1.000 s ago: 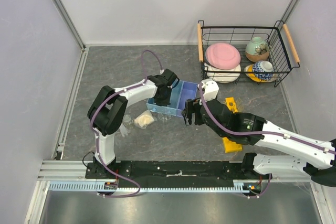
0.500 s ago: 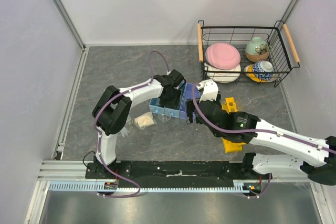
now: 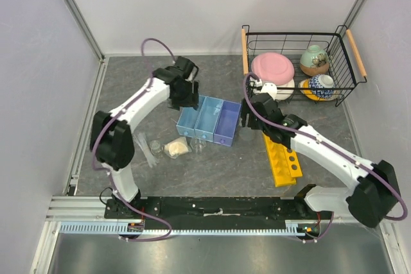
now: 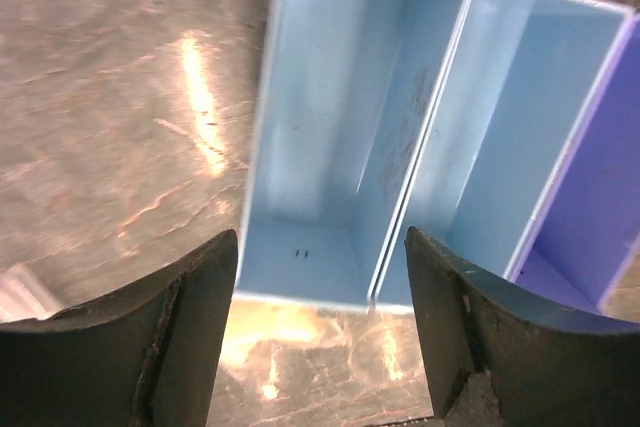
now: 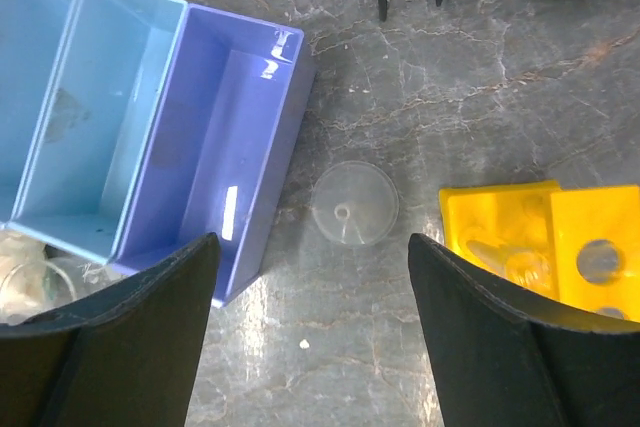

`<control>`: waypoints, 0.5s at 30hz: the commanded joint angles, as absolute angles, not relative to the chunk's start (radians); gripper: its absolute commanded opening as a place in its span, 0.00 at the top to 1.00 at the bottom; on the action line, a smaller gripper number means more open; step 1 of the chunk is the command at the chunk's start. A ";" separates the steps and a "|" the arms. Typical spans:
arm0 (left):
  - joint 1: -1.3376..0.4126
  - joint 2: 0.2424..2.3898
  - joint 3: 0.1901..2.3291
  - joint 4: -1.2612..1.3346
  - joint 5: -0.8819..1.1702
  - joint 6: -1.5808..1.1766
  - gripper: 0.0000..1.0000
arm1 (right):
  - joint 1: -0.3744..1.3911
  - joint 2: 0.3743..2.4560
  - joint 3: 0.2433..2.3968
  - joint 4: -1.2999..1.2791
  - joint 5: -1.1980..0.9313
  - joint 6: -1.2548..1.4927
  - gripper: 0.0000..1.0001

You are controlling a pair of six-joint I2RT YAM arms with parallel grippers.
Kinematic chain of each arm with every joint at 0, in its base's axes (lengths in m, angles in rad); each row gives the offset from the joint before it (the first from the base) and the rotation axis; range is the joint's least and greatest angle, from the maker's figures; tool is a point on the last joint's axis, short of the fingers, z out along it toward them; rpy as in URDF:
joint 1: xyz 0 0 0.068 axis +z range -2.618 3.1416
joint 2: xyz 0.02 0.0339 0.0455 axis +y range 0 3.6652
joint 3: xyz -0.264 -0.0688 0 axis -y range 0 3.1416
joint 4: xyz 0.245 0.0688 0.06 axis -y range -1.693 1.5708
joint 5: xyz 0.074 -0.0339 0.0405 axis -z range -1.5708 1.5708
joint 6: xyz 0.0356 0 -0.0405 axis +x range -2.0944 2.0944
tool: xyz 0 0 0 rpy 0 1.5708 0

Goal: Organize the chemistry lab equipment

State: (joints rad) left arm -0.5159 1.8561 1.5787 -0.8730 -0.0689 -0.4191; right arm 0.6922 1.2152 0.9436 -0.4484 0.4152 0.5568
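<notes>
The funnel (image 5: 354, 204) lies just ahead of the released, empty right hand (image 5: 310, 247), between its fingers (image 5: 120, 337); the left hand (image 4: 320, 247), also released, is farther off.

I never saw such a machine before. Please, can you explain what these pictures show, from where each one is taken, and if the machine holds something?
These are two robot arms bolted to a table. One picture looks down from above; the other two come from wrist cameras, so the dark shapes there are the arm's own fingers. On the table lie a blue tray, a yellow rack, a clear funnel between them, a cream lump, and a wire basket with dishes. The left pincer and the right pincer are open and hold nothing.
</notes>
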 commanded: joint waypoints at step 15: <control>-0.492 1.287 1.494 -0.959 0.034 -0.393 0.25 | 0.600 1.417 0.950 -0.344 0.319 0.518 0.39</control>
